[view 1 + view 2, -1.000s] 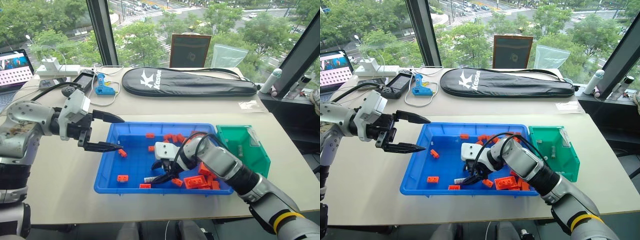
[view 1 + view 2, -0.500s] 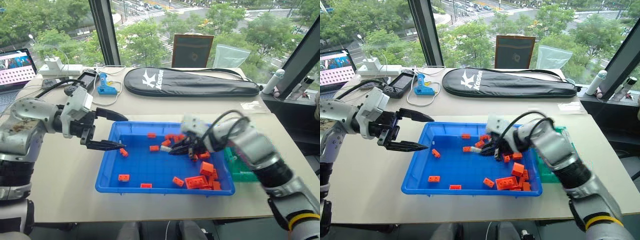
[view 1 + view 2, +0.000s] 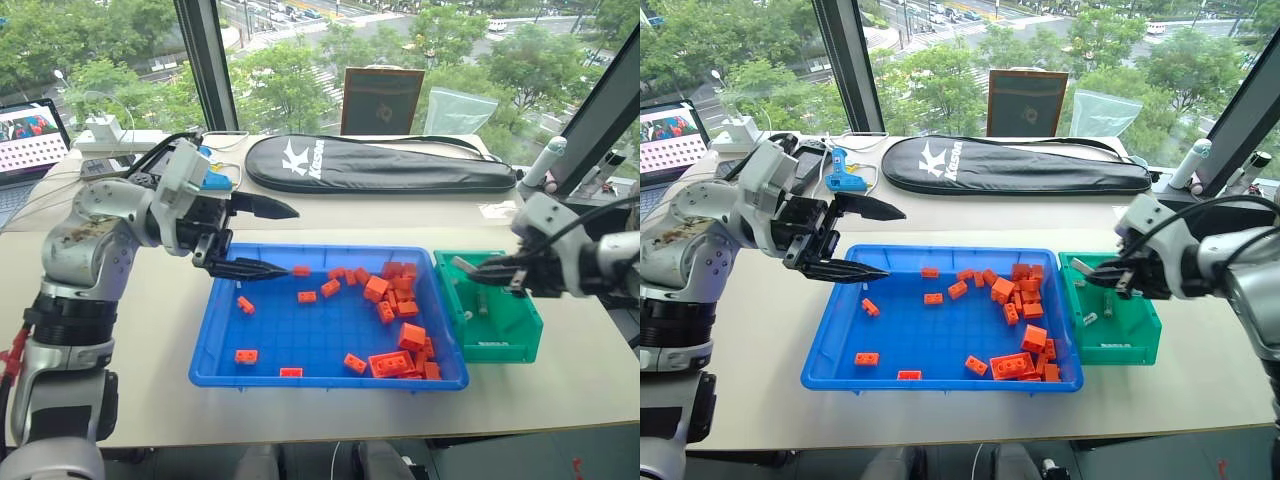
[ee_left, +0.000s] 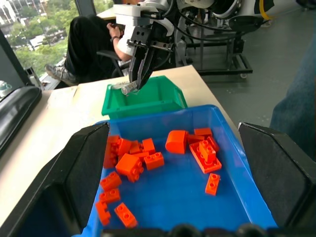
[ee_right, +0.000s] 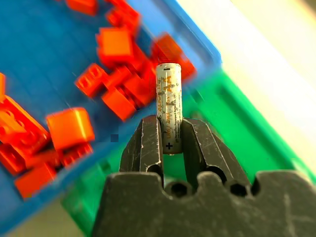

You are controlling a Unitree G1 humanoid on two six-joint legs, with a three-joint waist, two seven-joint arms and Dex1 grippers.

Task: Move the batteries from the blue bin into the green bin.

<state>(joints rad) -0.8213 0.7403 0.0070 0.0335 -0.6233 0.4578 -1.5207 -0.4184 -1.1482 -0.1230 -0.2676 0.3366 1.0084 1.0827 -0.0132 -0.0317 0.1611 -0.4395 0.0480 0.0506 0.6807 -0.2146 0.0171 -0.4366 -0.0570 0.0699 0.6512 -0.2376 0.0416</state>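
My right gripper (image 3: 468,268) is shut on one of the batteries (image 5: 168,101), a silver-grey cylinder standing up between the fingertips. It hovers over the far-left part of the green bin (image 3: 503,339), where two more batteries (image 3: 1107,304) lie on the floor. The left wrist view shows the held battery (image 4: 127,88) just above the green bin's rim. The blue bin (image 3: 330,381) holds scattered orange bricks (image 3: 398,289), mostly on its right side. My left gripper (image 3: 291,241) stands open and empty above the blue bin's far-left corner, pointing right.
A black racket bag (image 3: 375,163) lies across the table behind the bins. A laptop (image 3: 30,135), a power strip and a blue tool (image 3: 209,176) sit at the far left. A white bottle (image 3: 543,162) stands at the far right by the window frame.
My right gripper closed on a battery in the blue bin, lifted it and swung right to above the green bin. My left gripper drifted right and slightly up over the blue bin's corner.
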